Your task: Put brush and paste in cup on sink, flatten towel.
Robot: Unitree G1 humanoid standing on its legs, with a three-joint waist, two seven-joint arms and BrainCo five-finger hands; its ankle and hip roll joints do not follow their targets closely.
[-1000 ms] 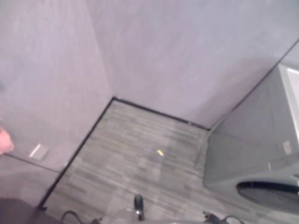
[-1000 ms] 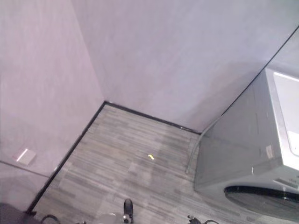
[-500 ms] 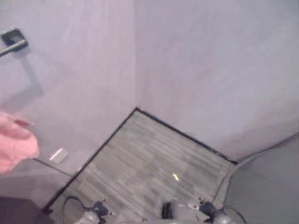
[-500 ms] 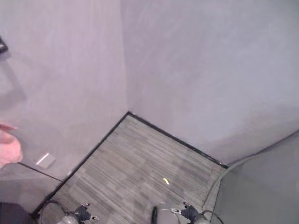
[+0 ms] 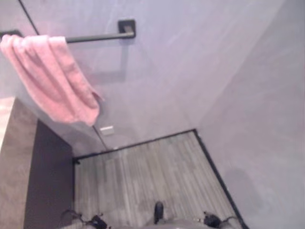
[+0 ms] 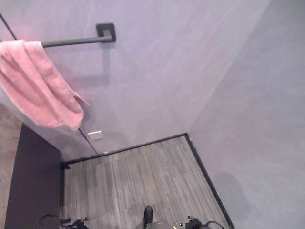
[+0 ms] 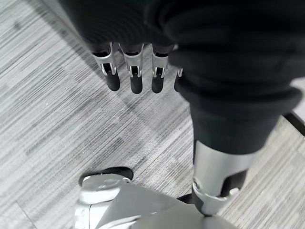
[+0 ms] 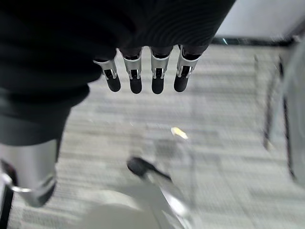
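In view I count one pink towel [image 5: 52, 81], one dark wall-mounted towel bar [image 5: 97, 36], one small white wall plate [image 5: 106, 130], one small yellow scrap [image 8: 179, 133] on the floor, and my two hands, left hand [image 7: 136, 71] and right hand [image 8: 143, 71].

The pink towel [image 5: 55, 81] hangs bunched over a dark rail [image 5: 95, 37] fixed to the grey wall. It is draped unevenly, gathered in folds, with its lower end sagging to one side above the edge of a dark-fronted counter [image 5: 19, 162].
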